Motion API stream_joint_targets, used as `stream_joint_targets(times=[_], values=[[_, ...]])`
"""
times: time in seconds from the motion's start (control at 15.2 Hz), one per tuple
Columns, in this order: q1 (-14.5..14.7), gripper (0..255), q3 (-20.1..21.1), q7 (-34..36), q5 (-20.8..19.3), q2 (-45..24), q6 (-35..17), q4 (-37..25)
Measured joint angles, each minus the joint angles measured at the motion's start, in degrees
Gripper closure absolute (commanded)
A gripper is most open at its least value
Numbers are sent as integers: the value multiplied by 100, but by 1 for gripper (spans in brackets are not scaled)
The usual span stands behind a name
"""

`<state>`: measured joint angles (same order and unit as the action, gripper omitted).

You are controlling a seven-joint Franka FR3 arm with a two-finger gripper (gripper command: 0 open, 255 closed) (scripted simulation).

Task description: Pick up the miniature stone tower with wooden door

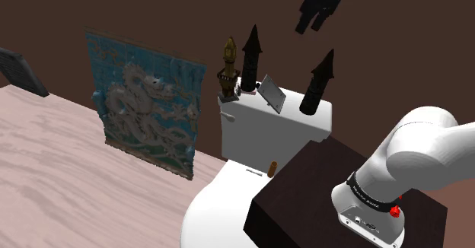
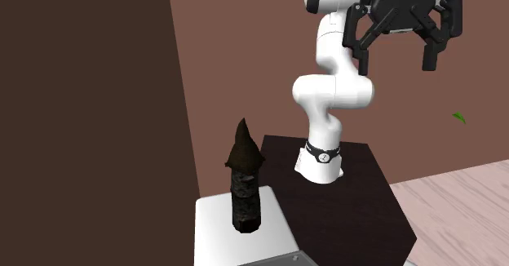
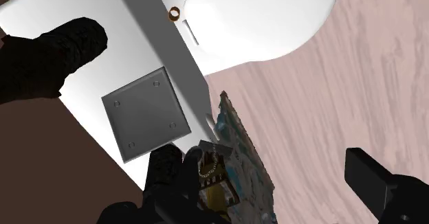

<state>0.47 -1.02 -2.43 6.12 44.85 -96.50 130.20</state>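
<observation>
Hand (image 2: 396, 58): black and high in the air, its two fingers spread wide apart with nothing between them. The second exterior view shows this head-on.
Arm (image 1: 422, 151): white, rising from the dark stand (image 1: 320, 189).
Tank (image 1: 263, 128): a white toilet tank well below the hand, with the small things standing on its flat top.
Towers: two dark ones with pointed roofs stand upright and untouched, well below the hand. No door can be made out on either, so I cannot tell which is the one asked for.
First dark tower (image 1: 317, 83): at the tank's end nearer the stand. The second exterior view gives its rough side and cone roof.
Second dark tower (image 1: 251, 56): at the tank's other end, just beside a brown tower (image 1: 227, 70).
Grey plate (image 1: 272, 94): between the two dark towers. The shoulder view shows it tilted; the wrist view shows its square face from above.
Panel (image 1: 148, 106): blue, carved with a dragon, upright past the brown tower — farther from the hand than the tank.
Bowl (image 1: 217, 208): white, below the tank's front, over a pale floor (image 1: 68, 170).
</observation>
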Motion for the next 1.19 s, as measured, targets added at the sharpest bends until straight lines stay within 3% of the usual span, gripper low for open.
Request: stream_joint_targets(times=[0.13, 0.33, 0.79, 1.19], values=[[-73, 0, 35, 113, -35, 22, -99, 83], [-468, 0, 222, 753, -223, 162, -623, 543], [-1655, 0, 793, 2628, -752, 465, -2038, 1827], [-2758, 0, 1467, 4442, -1143, 726, -2882, 2719]])
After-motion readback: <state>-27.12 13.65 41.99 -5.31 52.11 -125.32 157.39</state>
